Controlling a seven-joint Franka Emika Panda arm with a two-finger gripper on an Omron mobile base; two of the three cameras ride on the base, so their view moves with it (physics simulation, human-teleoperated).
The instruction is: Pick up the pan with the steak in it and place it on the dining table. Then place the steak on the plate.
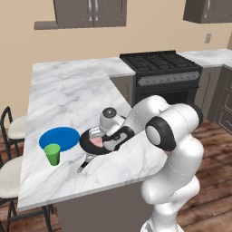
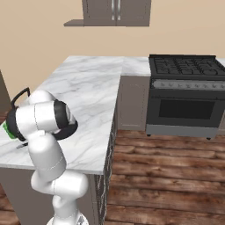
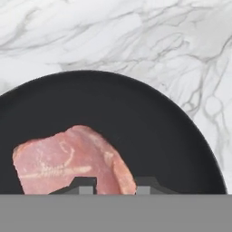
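Pan [image 1: 103, 144] already sits on the dining table [image 1: 68, 99], just right of the plate [image 1: 59, 137], while the gripper [image 3: 110, 186], fingers slightly apart, hovers over the steak [image 3: 70, 161], not yet moved.

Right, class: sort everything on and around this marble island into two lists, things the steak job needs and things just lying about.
Needed: round black frying pan; pink-red raw steak lying in it; flat blue round plate; white-grey marble dining table; robot's hand, poised over the steak.

Lying about: small green cup; black stove; cream-seated stools.
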